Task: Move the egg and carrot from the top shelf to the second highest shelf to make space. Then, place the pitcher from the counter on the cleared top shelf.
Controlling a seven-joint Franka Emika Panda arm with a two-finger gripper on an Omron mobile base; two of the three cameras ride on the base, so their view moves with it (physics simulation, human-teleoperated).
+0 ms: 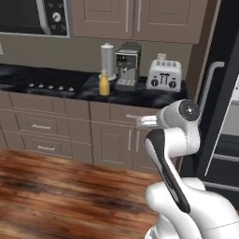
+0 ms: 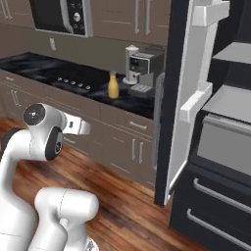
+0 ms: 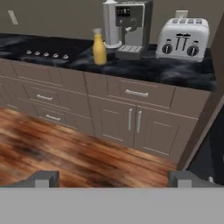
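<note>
The yellow-orange pitcher (image 1: 104, 85) (image 2: 113, 86) (image 3: 99, 48) stands upright on the black marbled counter (image 3: 144, 69), just left of a coffee machine. My gripper (image 3: 116, 179) is open with nothing between its two dark fingertips (image 3: 43, 178). It hangs over the wooden floor, well short of the counter, and looks at the cabinets and the pitcher. Inside the open fridge, the mid-grey top shelf (image 2: 236, 51) sits above the lighter second highest shelf (image 2: 228, 100). The egg and carrot are hidden.
A coffee machine (image 1: 127, 65), a grey upright cylinder (image 1: 108, 59) and a silver toaster (image 1: 164, 74) share the counter. A microwave (image 2: 61, 14) hangs above the cooktop knobs. The open white fridge door (image 2: 191, 98) stands right of the cabinets. Wooden floor (image 3: 65, 153) lies below.
</note>
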